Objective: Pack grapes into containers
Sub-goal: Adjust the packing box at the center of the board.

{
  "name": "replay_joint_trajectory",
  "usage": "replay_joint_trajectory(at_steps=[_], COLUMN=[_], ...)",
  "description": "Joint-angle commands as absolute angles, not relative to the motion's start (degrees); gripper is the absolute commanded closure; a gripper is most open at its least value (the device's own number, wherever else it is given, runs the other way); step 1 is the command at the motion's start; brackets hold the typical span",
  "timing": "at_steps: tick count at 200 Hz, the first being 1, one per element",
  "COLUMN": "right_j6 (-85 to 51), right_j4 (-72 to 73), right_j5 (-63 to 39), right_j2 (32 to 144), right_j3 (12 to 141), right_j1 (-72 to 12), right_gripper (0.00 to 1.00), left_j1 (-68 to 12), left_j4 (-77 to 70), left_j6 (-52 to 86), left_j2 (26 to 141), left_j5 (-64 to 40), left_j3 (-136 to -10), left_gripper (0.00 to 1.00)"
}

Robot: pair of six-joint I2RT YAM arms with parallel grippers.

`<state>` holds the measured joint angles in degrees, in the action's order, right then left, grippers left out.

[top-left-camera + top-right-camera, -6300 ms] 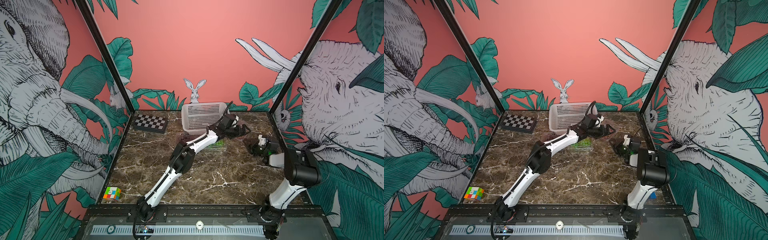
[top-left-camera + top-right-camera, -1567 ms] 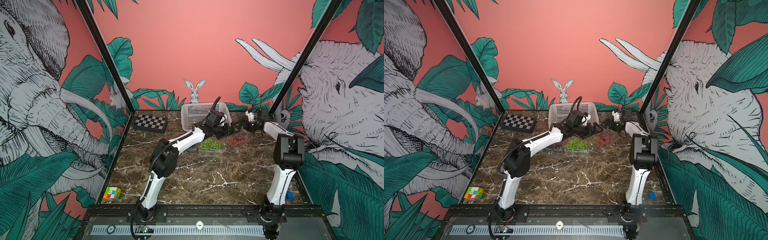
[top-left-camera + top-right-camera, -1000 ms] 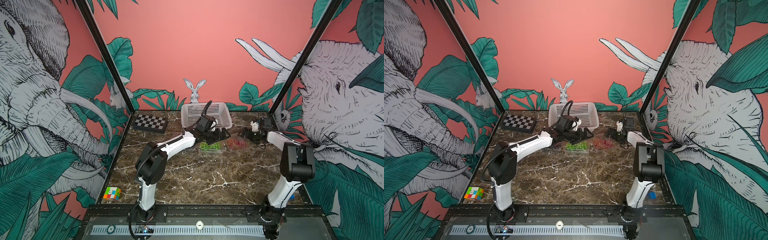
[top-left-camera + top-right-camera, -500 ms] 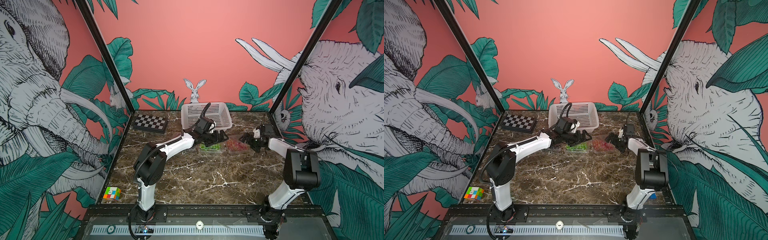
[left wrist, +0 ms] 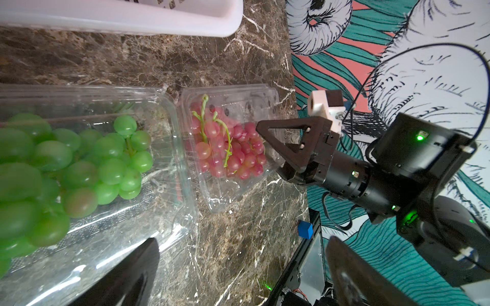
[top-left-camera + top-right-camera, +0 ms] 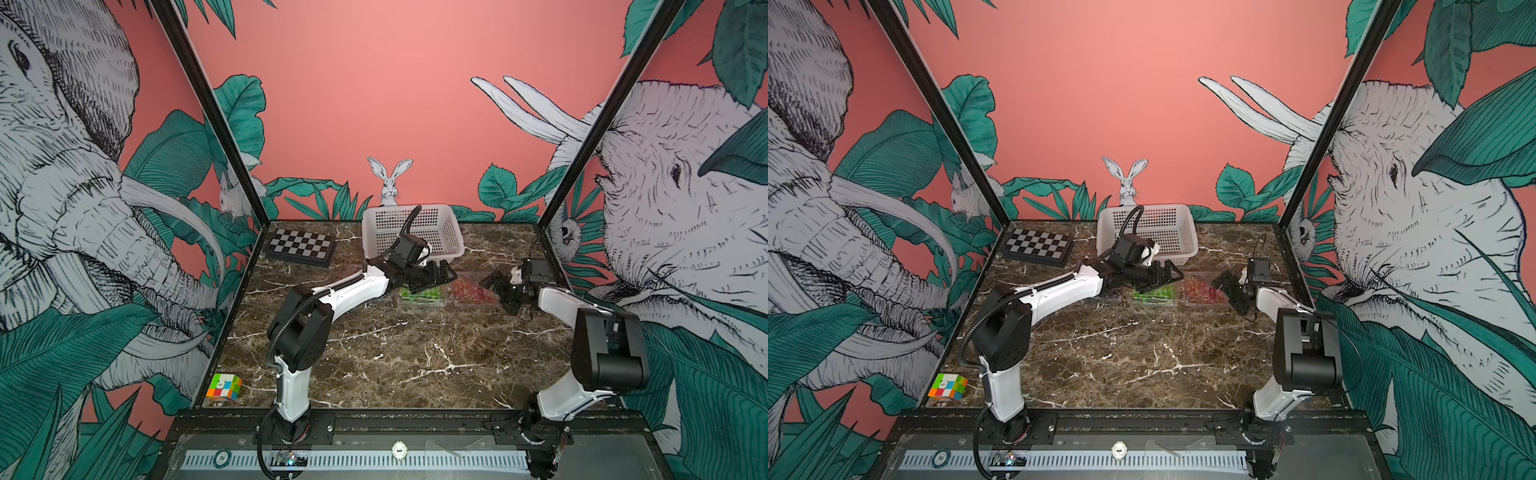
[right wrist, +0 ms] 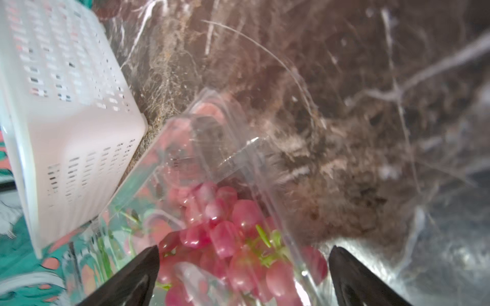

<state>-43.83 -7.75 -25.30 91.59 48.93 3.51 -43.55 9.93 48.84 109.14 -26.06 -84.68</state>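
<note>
Green grapes (image 5: 66,172) lie in a clear container (image 5: 111,227), and red grapes (image 5: 228,148) lie in a second clear container (image 5: 238,98) just to its right. In both top views my left gripper (image 6: 436,274) (image 6: 1163,276) hovers open over the green grapes (image 6: 419,294) (image 6: 1152,295). Its fingers (image 5: 132,278) hold nothing. My right gripper (image 6: 498,286) (image 6: 1227,289) (image 5: 270,151) stands open at the right end of the red grapes' container (image 6: 473,293) (image 6: 1202,291). In the right wrist view its fingers (image 7: 132,278) flank the red grapes (image 7: 225,238) without touching them.
A white perforated basket (image 6: 411,232) (image 6: 1148,232) (image 7: 66,119) stands just behind the containers. A chessboard (image 6: 301,245) lies at the back left. A colour cube (image 6: 224,386) sits at the front left corner, and a small blue cube (image 5: 305,229) lies near the right front edge.
My right gripper has opened beside the red grapes' container. The left arm has moved to the left. The left gripper has stayed open.
</note>
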Motion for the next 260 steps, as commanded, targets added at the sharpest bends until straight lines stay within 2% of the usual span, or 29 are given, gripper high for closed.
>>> replay_joint_trajectory(at_steps=[1,101,144,175,201,225,260], right_j6=[-50.88,-49.95,-45.87,-41.67,-37.3,-33.5,-32.2], right_j4=[-3.65,-2.78,-8.37,-13.02,-18.37,-22.01,-12.26], right_j5=[-24.59,-26.8,-24.74,-21.6,-16.88,-7.78,6.81], right_j2=[88.93,89.44,88.04,86.3,86.5,86.39,83.95], right_j3=[47.37,48.7,51.06,54.04,58.33,61.2,55.5], right_j1=[3.52,2.74,3.7,5.8,7.9,8.95,9.01], right_gripper=[0.01,0.01,0.01,0.01,0.01,0.02,0.02], left_j1=[-43.25,-43.2,-42.38,-40.52,-32.96,-23.3,-14.91], left_j4=[9.82,10.1,10.71,16.07,20.85,19.93,12.31], left_j6=[48.46,47.83,46.02,38.98,32.5,30.42,23.21], left_j2=[106.9,106.59,105.83,103.05,98.48,92.33,82.72], left_j5=[-25.8,-25.06,-24.93,-21.63,-15.1,-8.94,10.08], left_j3=[-84.05,-83.83,-84.24,-85.82,-85.09,-79.66,-66.67], left_gripper=[0.01,0.01,0.01,0.01,0.01,0.01,0.0])
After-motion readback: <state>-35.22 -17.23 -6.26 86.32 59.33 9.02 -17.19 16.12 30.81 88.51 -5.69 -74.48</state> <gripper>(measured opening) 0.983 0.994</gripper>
